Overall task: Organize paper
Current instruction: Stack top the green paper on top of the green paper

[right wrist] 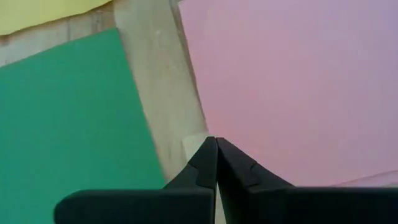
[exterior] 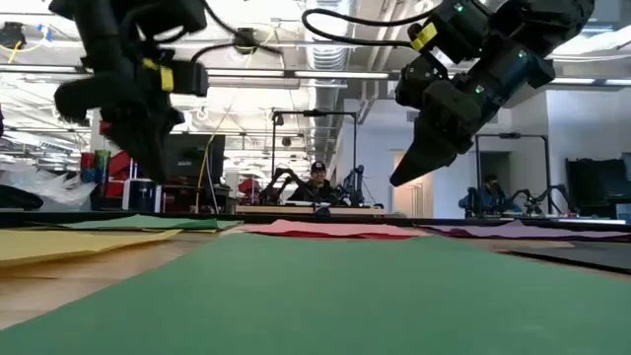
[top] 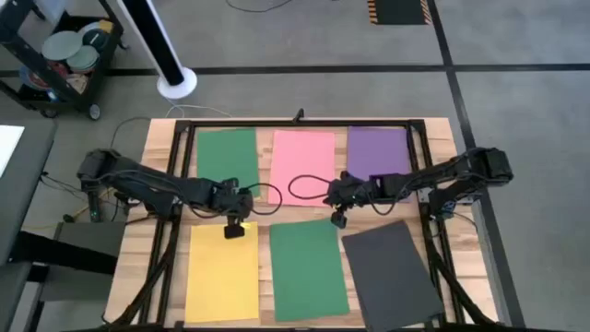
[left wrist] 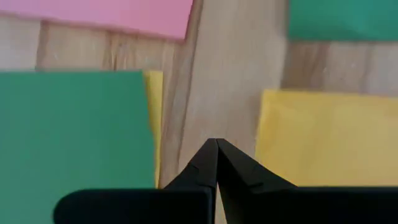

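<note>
Covering wooden table (top: pixel 138 198): coloured paper (top: pixel 302 168)

The robot has two dark, almost black arms made of chunky jointed parts. Thin black cables loop beside each arm. Small yellow tags sit near the wrists. The left claw (top: pixel 235 229) and the right claw (top: pixel 338 219) each end in two pointed black fingers.

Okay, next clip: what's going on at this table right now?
Plain sheets lie in two rows on the wooden table: green, pink and purple behind, yellow, green and black in front. The left claw and the right claw hover shut between the rows, holding nothing.
</note>
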{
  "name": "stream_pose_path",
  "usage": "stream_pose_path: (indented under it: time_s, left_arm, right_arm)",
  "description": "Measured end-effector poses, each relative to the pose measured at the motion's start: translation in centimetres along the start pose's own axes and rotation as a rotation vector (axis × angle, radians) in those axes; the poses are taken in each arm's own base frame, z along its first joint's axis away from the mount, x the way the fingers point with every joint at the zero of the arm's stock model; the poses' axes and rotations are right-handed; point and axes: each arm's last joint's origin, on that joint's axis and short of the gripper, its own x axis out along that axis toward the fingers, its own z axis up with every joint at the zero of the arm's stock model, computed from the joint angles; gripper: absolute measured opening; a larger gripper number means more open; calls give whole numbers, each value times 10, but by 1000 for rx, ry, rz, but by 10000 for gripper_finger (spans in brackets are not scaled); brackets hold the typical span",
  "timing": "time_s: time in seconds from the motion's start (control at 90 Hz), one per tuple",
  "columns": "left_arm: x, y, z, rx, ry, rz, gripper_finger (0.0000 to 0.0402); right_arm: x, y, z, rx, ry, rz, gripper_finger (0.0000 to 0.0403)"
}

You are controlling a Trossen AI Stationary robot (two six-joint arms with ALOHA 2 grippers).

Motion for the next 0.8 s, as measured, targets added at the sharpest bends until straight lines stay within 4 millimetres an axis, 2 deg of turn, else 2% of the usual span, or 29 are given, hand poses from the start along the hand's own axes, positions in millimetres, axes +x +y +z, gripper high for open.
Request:
stream_pose_path:
  time_s: [0.156,0.311,0.422,0.6,0.8]
  left_arm:
    - [-11,2,4,4,-30,-13,0]
    - [-12,3,6,98,-53,46,0]
    - [-12,3,6,103,-54,46,5]
    - [-12,3,6,82,-52,34,53]
    - [-9,5,6,88,-52,114,117]
  right_arm:
    - [1,-6,-1,17,14,-46,0]
    - [1,-12,-3,22,43,-87,0]
    - [1,-12,-4,21,51,-90,0]
    - [1,-12,-4,21,50,-89,0]
    - [1,-12,-4,24,49,-91,0]
